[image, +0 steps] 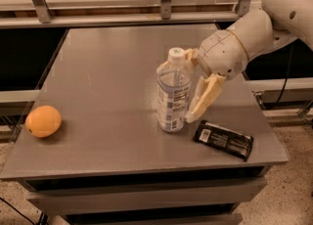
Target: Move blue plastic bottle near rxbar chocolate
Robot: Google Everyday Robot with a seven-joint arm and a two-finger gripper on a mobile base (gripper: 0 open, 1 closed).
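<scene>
the blue plastic bottle (173,94) is stood upright on the grey table (107,57), right of centre. a white cap with a small green mark is fitted. a pale label with blocks of small print is wrapped round the body; none of the print can be read.

the rxbar chocolate (224,140) is laid flat near the front right corner, just beside the bottle base but apart from it. white text blocks and a white patch are seen on the black wrapper; no word can be made out.

the gripper (202,101) is positioned against the right side of the bottle, angled downward. its far side is hidden by the bottle, but the jaws are open. the arm (254,28) is cut off at the upper right edge.

an orange (43,121) is placed at the left edge, well apart.
</scene>
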